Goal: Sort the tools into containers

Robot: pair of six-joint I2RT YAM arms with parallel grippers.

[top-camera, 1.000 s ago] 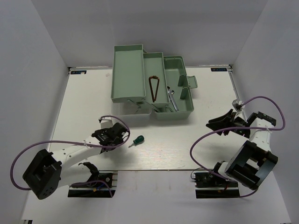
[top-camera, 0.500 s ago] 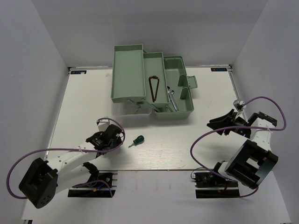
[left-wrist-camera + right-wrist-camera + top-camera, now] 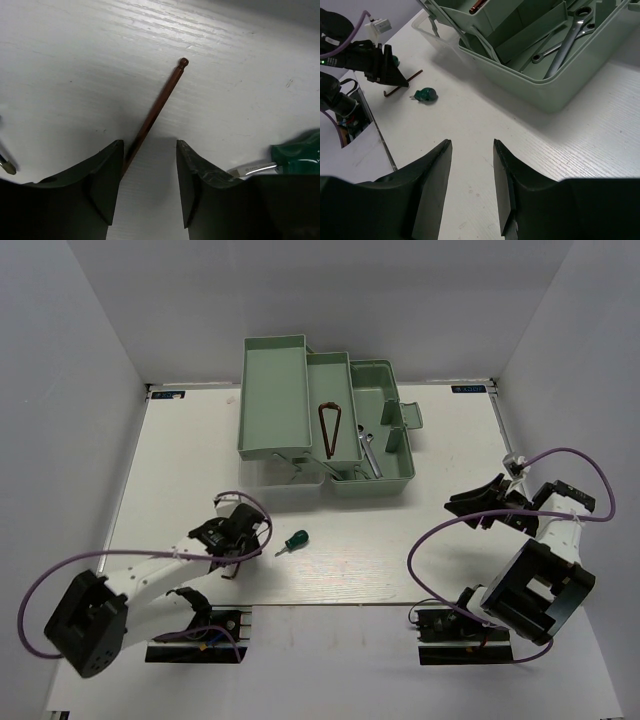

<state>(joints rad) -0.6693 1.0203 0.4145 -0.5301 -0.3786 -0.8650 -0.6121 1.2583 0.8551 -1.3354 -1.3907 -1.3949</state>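
A reddish-brown hex key (image 3: 159, 102) lies flat on the white table. Its lower end runs between the fingers of my left gripper (image 3: 149, 150), close against the left finger (image 3: 102, 175). The jaws stand apart and the gripper is open, low over the table (image 3: 235, 537). A stubby green-handled screwdriver (image 3: 295, 540) lies just right of it. My right gripper (image 3: 471, 145) is open, with only bare table between its fingers, right of the toolbox (image 3: 470, 502). The mint-green toolbox (image 3: 272, 440) stands open, with another hex key (image 3: 330, 427) in its middle tray and silver wrenches (image 3: 369, 452) in the bottom box.
The leftmost tray (image 3: 272, 390) shows nothing inside. A translucent bin stands at the front left of the toolbox, partly under the left tray. The toolbox handle (image 3: 412, 415) juts out on its right side. White walls enclose the table at the left, back and right.
My left gripper's jaws have narrowed around the hex key, and the left arm has shifted slightly. The right arm has not moved.
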